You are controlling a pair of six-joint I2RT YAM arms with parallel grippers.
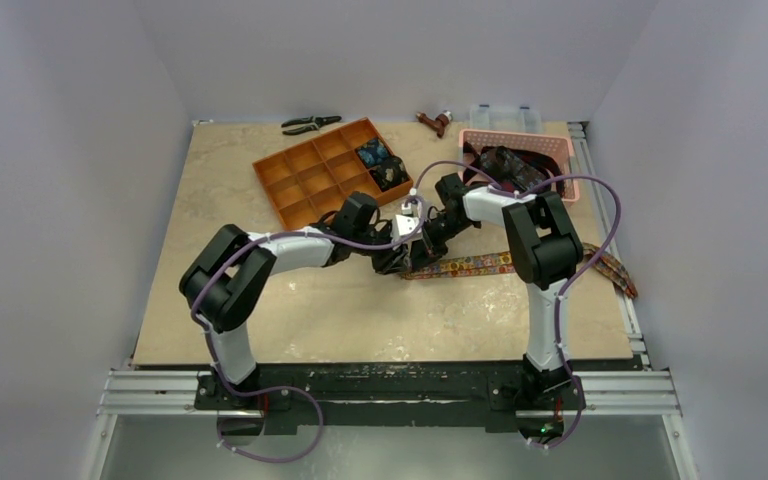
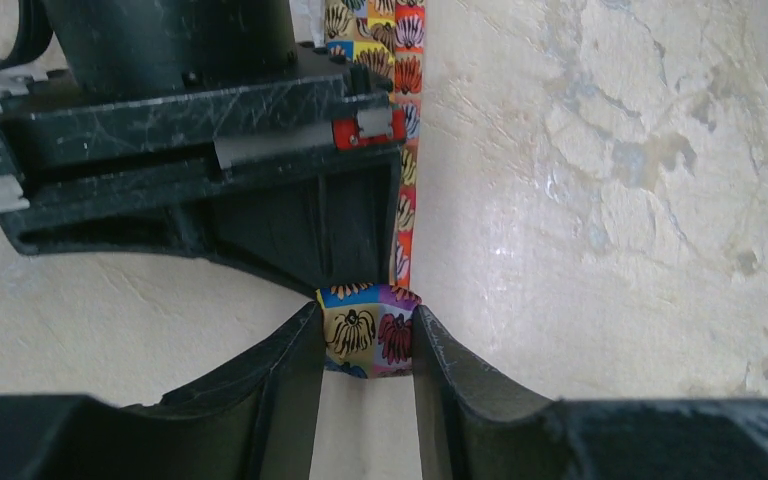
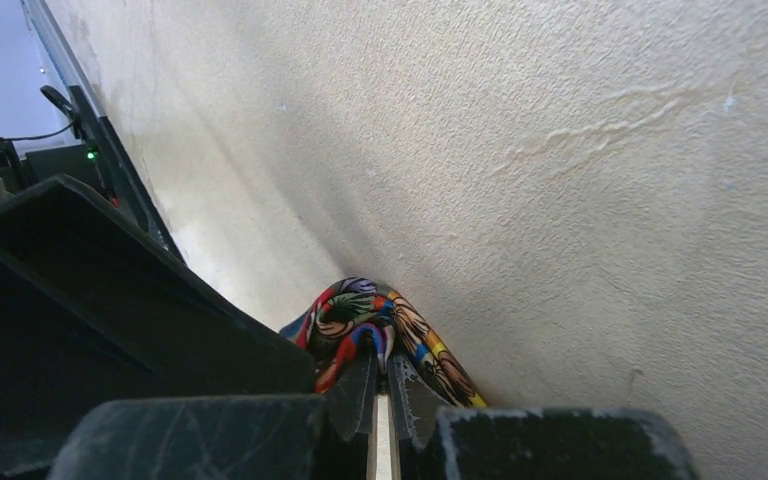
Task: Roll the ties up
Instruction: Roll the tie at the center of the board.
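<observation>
Base rail (image 1: 390,385), beige mottled tabletop (image 1: 360,320), printed tie (image 1: 470,265), pale lilac walls (image 1: 60,150)

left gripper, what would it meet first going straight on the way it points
The folded end of the orange-yellow-red patterned fabric tie between its fingers; just beyond, probably the right gripper's black body.

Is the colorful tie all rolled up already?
No, a long strip of the colorful tie lies stretched out flat on the table.
</observation>
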